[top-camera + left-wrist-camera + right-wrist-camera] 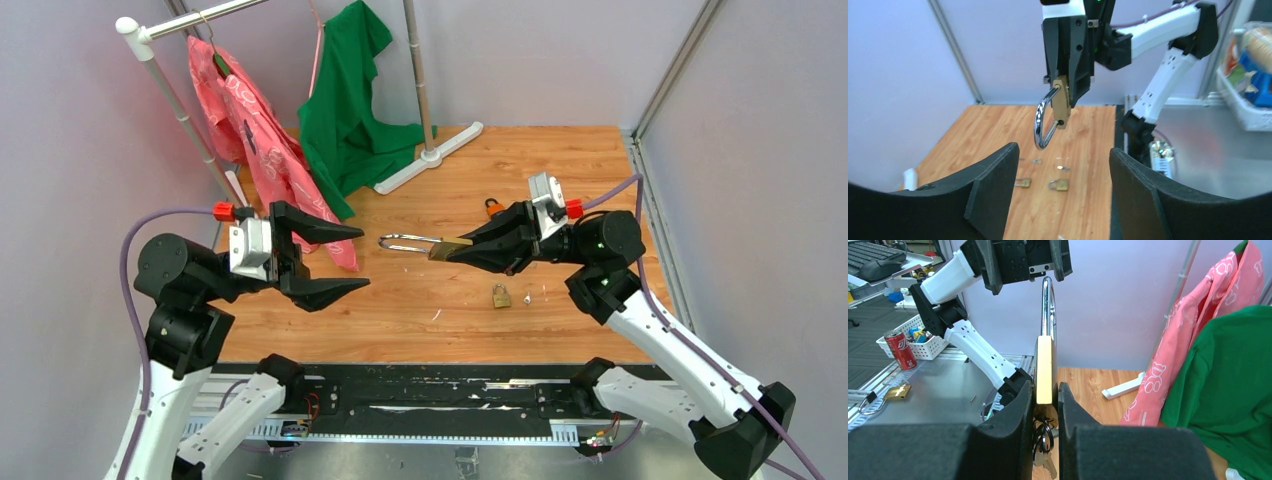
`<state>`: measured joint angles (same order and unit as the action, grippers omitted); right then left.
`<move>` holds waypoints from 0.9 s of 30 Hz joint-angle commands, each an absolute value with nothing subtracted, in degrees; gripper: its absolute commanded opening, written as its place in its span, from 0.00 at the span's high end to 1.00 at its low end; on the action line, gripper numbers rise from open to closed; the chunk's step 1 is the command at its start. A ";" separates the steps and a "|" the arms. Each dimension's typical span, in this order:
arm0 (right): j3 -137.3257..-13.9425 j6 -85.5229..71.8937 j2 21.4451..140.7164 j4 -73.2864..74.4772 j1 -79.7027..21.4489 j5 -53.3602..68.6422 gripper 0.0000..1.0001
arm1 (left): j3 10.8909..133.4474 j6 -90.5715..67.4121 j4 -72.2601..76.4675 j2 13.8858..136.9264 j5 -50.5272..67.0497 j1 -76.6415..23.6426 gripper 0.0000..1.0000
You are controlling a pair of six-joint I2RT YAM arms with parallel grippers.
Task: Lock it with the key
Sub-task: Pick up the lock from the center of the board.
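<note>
The big padlock (pixel 440 247) is held up in the air over the middle of the table (pixel 420 310), pinched by its brass body in the right pincer (pixel 462 250), with the steel shackle (pixel 405 242) pointing toward the left arm. In the right wrist view the lock body (pixel 1044 370) is seen clamped flat between the two dark fingers (pixel 1013 415), and a bunch of keys (pixel 1044 440) is seen hanging on a ring just below it, between the fingers. The left pincer (pixel 345 258) is held level, jaws spread wide, nothing between them; an open gap is left between its fingertips and the shackle tip. From the left wrist the lock (pixel 1060 102) is seen dangling from the other arm, well above the wood.

On the table, a small brass padlock (pixel 501 296) is lying just beneath the right pincer, and an orange-topped lock (pixel 494 208) is found behind it. Small bright bits are scattered near the small lock. The back left corner is crowded by a clothes rack (pixel 175 100) with a pink garment (pixel 265 150) and a green shirt (pixel 350 100); the pink hem is hanging close behind the left pincer. The right and front stretches of wood are open up to the wall rail (pixel 660 230).
</note>
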<state>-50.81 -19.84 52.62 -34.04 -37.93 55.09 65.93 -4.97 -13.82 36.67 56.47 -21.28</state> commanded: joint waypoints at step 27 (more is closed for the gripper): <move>-51.66 -27.43 53.23 -50.01 -38.36 55.78 1.00 | 59.41 -15.77 -0.60 42.29 47.55 -34.39 1.00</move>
<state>-49.98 -24.45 53.43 -40.51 -37.95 57.34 60.82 -14.92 -1.13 41.67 47.92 -33.12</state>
